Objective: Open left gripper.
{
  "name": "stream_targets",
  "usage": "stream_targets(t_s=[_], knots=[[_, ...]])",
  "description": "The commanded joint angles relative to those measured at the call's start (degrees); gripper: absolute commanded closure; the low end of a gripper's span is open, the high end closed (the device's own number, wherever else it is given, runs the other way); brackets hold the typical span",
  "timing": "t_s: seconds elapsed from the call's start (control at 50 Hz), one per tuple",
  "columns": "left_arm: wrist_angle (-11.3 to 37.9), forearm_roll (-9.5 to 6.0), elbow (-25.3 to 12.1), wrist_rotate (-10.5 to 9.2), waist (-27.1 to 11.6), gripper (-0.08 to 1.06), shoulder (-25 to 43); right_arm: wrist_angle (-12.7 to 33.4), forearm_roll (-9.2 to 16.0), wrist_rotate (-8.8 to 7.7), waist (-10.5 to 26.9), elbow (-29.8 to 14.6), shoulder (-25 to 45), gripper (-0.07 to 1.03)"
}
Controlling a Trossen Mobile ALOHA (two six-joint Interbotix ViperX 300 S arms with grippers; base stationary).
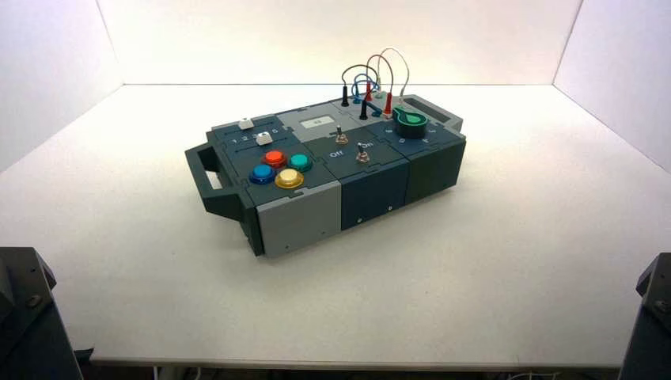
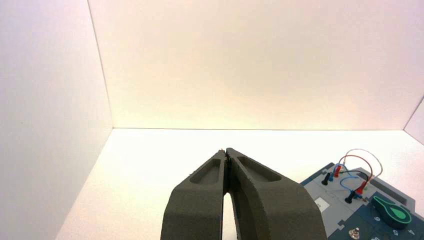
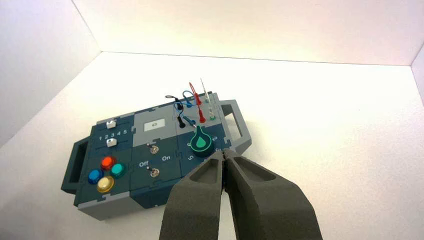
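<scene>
My left gripper (image 2: 226, 150) is shut and empty, its tips touching, held over the bare table left of the box. Its arm base (image 1: 24, 317) sits parked at the near left corner in the high view. The box (image 1: 324, 170) stands turned on the white table; a corner of it with the green knob (image 2: 392, 212) shows in the left wrist view. My right gripper (image 3: 225, 152) is shut and empty too, held back from the box's near side, with its arm base (image 1: 653, 317) at the near right corner.
The box bears four round buttons (image 1: 277, 168) in red, green, blue and yellow, two white sliders (image 1: 253, 131), two toggle switches (image 3: 152, 160) lettered Off and On, a green knob (image 1: 410, 120) and plugged wires (image 1: 372, 79). White walls (image 1: 47, 47) enclose the table.
</scene>
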Motion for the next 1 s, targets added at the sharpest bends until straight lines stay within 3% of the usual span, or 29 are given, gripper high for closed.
stream_targets(t_s=[0.02, 0.48, 0.52, 0.56, 0.58, 0.62, 0.68, 0.74, 1.0], knots=[[-0.6, 0.0, -1.4, 0.09, 0.2, 1.01, 1.1, -0.3, 0.2, 0.0, 0.2, -1.2, 0.7, 0.98], [-1.1, 0.26, -1.8, 0.44, 0.2, 0.99, 1.2, -0.3, 0.2, -0.09, 0.2, -1.2, 0.8, 0.98], [-1.5, 0.35, -1.7, 0.88, 0.2, 0.81, 1.2, -0.3, 0.2, -0.09, 0.2, -1.2, 0.9, 0.98], [-2.4, 0.35, -1.4, 1.05, 0.2, 0.44, 1.9, -0.3, 0.2, -0.09, 0.2, -1.2, 1.0, 0.98], [-2.7, 0.35, -1.3, 1.14, 0.2, 0.32, 2.2, -0.4, 0.3, -0.09, 0.2, -1.2, 1.1, 0.98], [-4.0, 0.35, -0.9, 1.14, 0.2, -0.08, 3.2, -0.4, 0.4, -0.09, 0.2, -1.3, 1.2, 0.98], [-5.0, 0.44, -0.8, 1.32, 0.2, 0.03, 3.8, -0.3, 0.4, -0.09, 0.2, -1.2, 1.7, 0.98], [-5.4, 0.35, -0.6, 1.49, 0.2, -0.06, 3.8, -0.3, 0.4, -0.09, 0.2, -1.3, 1.9, 0.98], [-5.5, 0.35, -0.4, 1.58, 0.1, -0.05, 3.4, -0.3, 0.5, 0.0, 0.2, -1.4, 3.0, 0.98]])
